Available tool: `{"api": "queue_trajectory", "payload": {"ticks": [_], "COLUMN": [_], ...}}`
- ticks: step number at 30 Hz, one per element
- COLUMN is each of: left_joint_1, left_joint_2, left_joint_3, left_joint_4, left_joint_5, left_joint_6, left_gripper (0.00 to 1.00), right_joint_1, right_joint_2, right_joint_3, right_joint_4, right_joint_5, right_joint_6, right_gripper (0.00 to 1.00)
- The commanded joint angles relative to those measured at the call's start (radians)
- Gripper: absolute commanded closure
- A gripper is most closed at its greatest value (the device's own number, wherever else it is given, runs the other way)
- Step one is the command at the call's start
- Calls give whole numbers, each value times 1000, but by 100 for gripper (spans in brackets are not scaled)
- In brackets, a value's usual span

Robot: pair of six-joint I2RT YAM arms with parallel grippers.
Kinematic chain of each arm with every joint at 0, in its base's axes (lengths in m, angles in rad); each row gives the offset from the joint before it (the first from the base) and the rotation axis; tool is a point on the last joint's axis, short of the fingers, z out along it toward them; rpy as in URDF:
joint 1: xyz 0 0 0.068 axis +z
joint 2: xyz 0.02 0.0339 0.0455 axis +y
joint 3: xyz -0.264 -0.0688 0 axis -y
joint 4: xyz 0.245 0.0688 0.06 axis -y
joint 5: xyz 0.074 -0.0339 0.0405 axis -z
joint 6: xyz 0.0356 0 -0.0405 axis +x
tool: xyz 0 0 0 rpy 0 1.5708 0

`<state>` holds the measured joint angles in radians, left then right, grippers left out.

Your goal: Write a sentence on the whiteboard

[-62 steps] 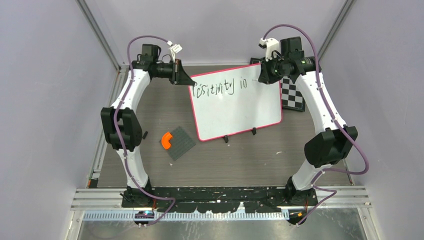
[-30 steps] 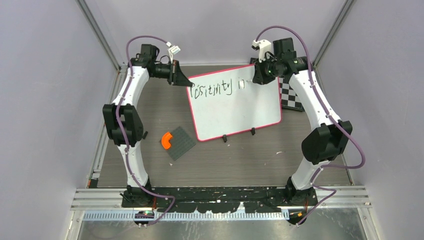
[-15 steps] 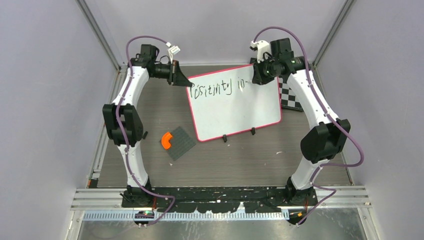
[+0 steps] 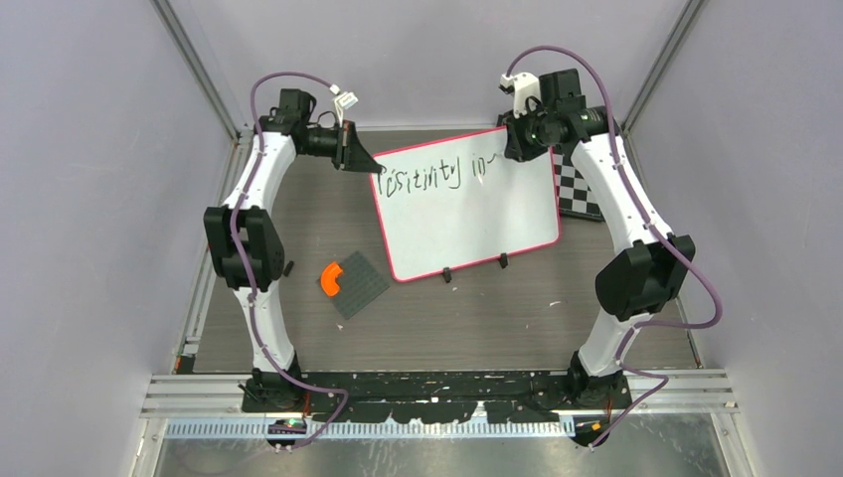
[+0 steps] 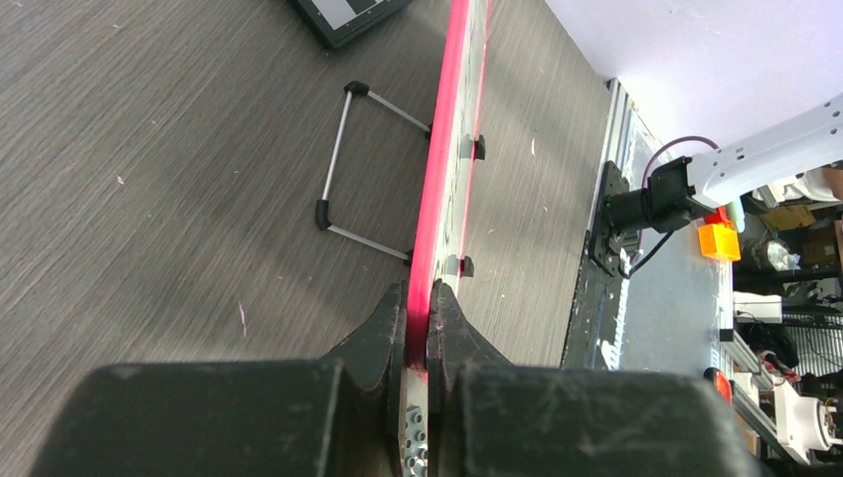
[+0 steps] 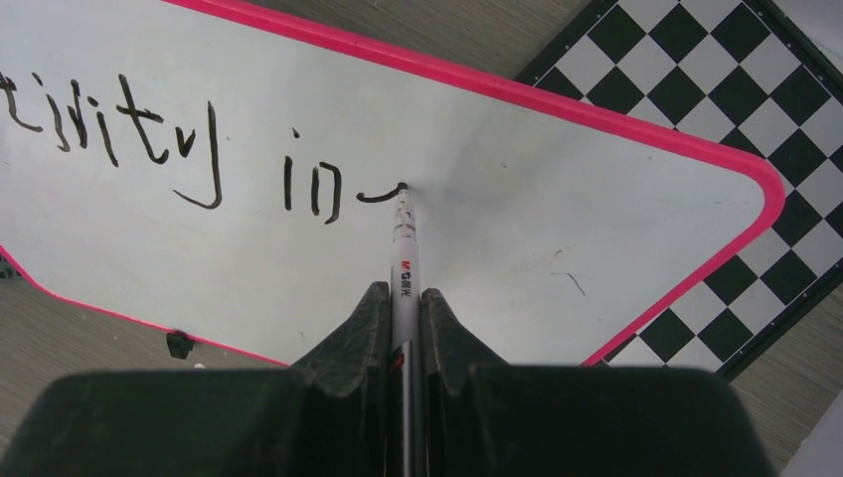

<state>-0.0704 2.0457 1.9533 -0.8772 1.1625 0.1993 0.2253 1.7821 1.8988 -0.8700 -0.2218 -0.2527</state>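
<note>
The whiteboard point(image 4: 467, 214) stands tilted at mid-table on two small black feet, its rim pink-red. My left gripper point(image 4: 375, 164) is shut on its top left corner; in the left wrist view both jaws pinch the red rim point(image 5: 419, 298) edge-on. My right gripper point(image 6: 404, 290) is shut on a white marker point(image 6: 405, 268), whose tip touches the board just right of the writing. The sentence point(image 4: 437, 171) runs along the board's top edge in black scrawl. In the right wrist view its end point(image 6: 313, 186) reads like "in", followed by a short fresh stroke.
A black-and-white chessboard point(image 4: 582, 189) lies behind the whiteboard's right side, also the chessboard point(image 6: 726, 89) in the right wrist view. A dark grey studded plate point(image 4: 360, 283) with an orange curved piece point(image 4: 330, 279) lies front left. A wire stand point(image 5: 358, 159) props the board from behind.
The right gripper has shifted slightly along the top edge with the marker, and a short new stroke has appeared after "in". The left gripper and the board have not moved.
</note>
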Motion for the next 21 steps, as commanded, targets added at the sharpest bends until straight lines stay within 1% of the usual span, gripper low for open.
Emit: {"api": "queue_trajectory", "payload": {"ticks": [1, 6, 21], "left_joint_1": [17, 17, 16], "left_joint_2": [-2, -6, -13], "left_joint_3": [-6, -10, -21], "left_joint_4": [46, 47, 53], "left_joint_5": [-127, -132, -132], "left_joint_6": [79, 82, 79], "left_gripper": [100, 100, 100], "right_joint_1": [12, 21, 20], "right_joint_2": [14, 15, -31], "right_joint_3": [45, 38, -63], "right_joint_4": [27, 19, 23], "right_joint_5": [-11, -19, -19], "right_joint_6": [8, 6, -7], "right_gripper": [100, 100, 100]}}
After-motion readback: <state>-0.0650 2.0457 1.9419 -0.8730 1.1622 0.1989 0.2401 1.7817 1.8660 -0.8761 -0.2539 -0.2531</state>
